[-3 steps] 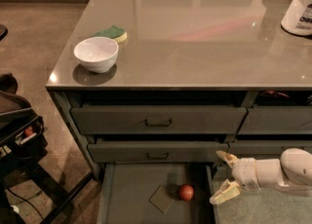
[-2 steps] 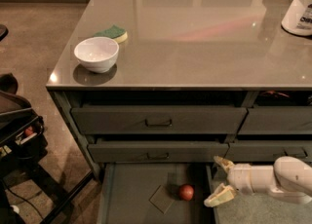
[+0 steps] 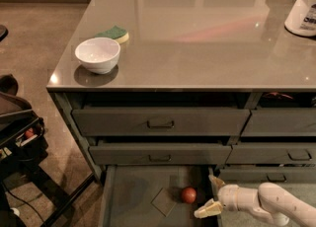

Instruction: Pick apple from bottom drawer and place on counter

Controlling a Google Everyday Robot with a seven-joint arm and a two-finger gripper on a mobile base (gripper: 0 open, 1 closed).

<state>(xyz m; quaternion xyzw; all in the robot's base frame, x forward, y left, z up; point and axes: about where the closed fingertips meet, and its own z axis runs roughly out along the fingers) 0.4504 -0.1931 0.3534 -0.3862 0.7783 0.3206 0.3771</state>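
Now gripper [image 3: 205, 196] jaws apart, beside apple [image 3: 188, 195] in bottom drawer [image 3: 128, 196].

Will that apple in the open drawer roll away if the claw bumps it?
Probably: the apple is round, smooth and loose in the flat drawer. It looks firm, so it likely won't squash. The gripper, open beside it, might slip on that skin.

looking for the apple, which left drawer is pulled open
The bottom drawer, holding the apple; the two above show only fronts. The gripper hangs beside the apple.
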